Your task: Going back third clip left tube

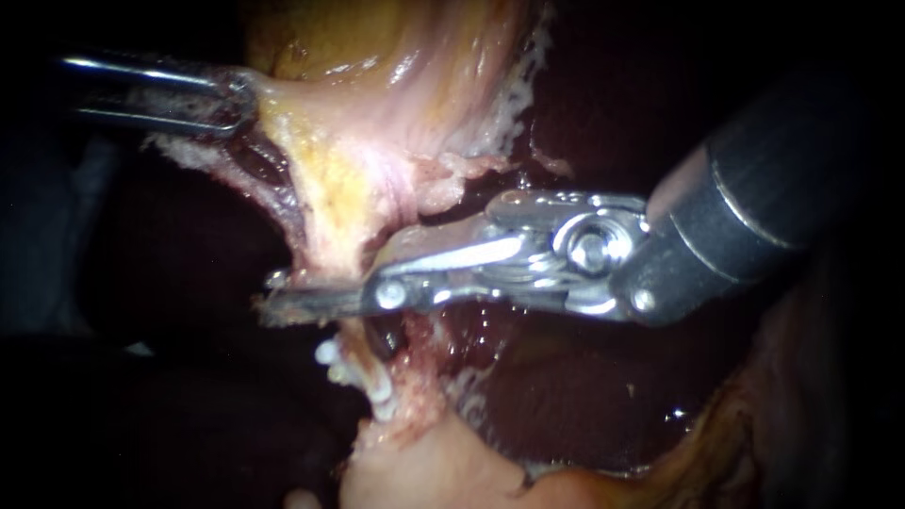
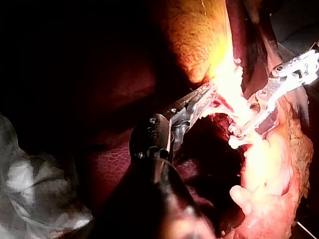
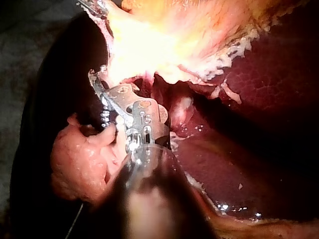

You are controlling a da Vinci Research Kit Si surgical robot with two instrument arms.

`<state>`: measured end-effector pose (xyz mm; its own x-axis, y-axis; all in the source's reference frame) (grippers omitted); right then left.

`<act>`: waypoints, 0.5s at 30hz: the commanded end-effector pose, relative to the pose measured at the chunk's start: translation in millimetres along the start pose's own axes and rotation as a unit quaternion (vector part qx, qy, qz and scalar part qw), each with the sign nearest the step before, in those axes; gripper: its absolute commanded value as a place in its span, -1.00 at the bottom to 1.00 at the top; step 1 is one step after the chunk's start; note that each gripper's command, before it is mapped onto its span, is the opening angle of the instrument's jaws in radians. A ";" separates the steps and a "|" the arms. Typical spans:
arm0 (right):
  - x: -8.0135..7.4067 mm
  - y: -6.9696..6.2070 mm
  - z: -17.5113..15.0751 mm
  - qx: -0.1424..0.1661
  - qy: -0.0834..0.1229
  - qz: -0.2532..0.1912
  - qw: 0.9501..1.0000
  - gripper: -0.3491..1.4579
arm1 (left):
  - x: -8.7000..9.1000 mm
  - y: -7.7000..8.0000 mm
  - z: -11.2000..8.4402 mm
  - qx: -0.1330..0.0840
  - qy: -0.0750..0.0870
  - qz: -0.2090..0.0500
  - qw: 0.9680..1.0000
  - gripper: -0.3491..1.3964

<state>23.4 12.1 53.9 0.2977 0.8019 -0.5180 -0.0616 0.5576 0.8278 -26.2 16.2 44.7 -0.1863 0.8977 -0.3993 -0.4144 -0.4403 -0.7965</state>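
Observation:
The yellow-pink gallbladder (image 1: 377, 66) hangs from above and narrows into a pale tube (image 1: 332, 247). My left instrument (image 1: 231, 102) enters from the upper left, its jaws shut on the gallbladder's edge and holding it taut; it also shows in the left wrist view (image 2: 205, 97). My right instrument (image 1: 273, 297) reaches in from the right. Its long jaws lie across the tube with a small gap at the tips, and the tube sits between them (image 3: 98, 75). White clips (image 1: 332, 356) sit on the tube just below those jaws. Only one tube shows clearly.
Dark red liver (image 1: 556, 396) lies behind and below the right instrument. A pale pink lump of tissue (image 1: 424, 471) sits at the lower edge, under the clipped tube. White cloth (image 2: 35, 189) lies beside the left shaft.

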 end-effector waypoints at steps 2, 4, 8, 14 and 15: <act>-0.1 -0.1 -0.1 0.005 0.002 0.000 1.000 -0.98 | 0.0 0.0 0.0 0.000 0.000 0.000 1.000 -1.00; -0.1 -0.1 0.1 0.014 0.004 0.000 1.000 -0.53 | 0.0 0.0 0.0 0.000 0.000 0.000 1.000 -1.00; -0.4 0.1 0.8 0.023 0.021 -0.002 1.000 -0.09 | -0.1 0.0 0.0 0.000 0.000 0.000 1.000 -1.00; -2.0 1.2 1.7 0.018 0.023 -0.028 0.999 -0.07 | -0.1 0.0 0.0 0.000 0.000 0.000 1.000 -1.00; -2.3 1.5 1.7 0.009 0.022 -0.041 0.999 -0.06 | -0.1 0.0 0.0 0.000 0.000 0.000 1.000 -1.00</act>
<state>24.1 10.6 57.4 0.2699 0.7411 -0.6148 -0.0319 0.6450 0.7635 -26.3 16.2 44.7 -0.1854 0.8978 -0.3995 -0.4156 -0.4400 -0.7960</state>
